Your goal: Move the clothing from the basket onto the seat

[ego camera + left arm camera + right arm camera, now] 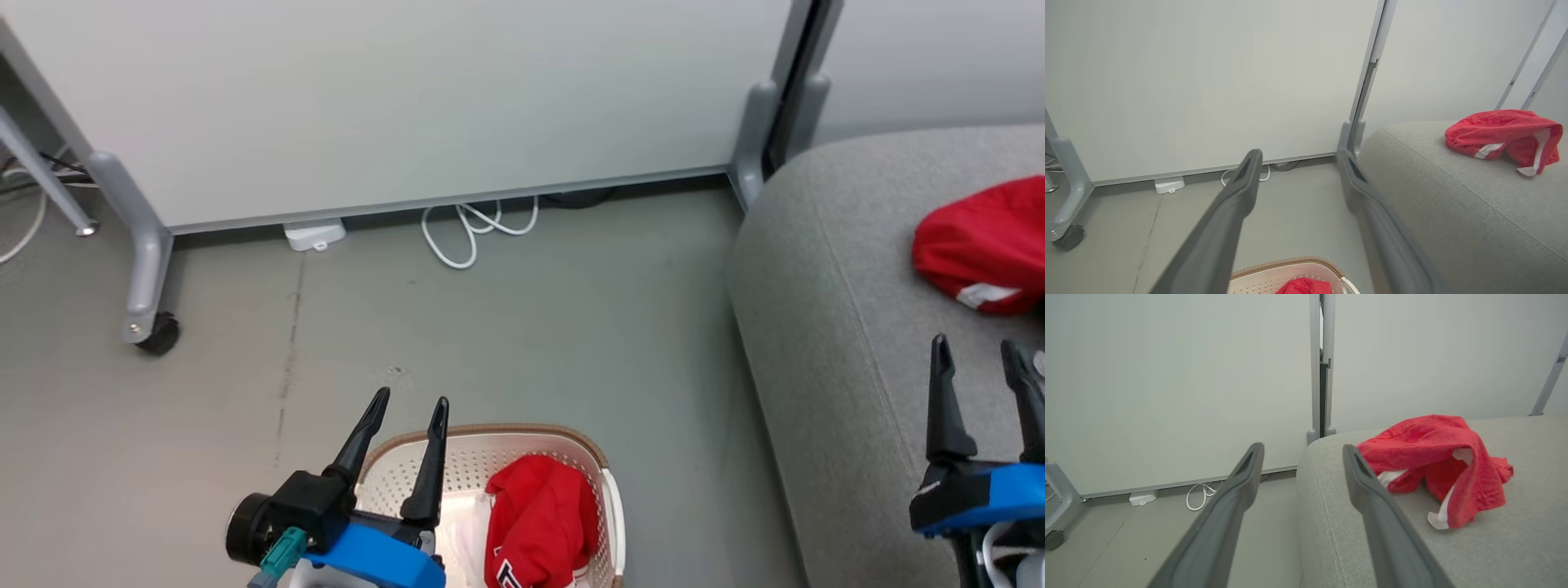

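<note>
Backdrop is pretty plain: a big pale partition panel [408,98] on grey metal legs, with a second panel [931,57] butted up next to it on the right and a dark gap between them. The left leg [135,237] ends in a black castor [159,335]. The floor [531,327] is smooth matte grey with a thin dark crack line [287,343]. At the panel's bottom edge a looped white cable [473,233] lies near a small white box [313,234]. Lighting is soft and even.
</note>
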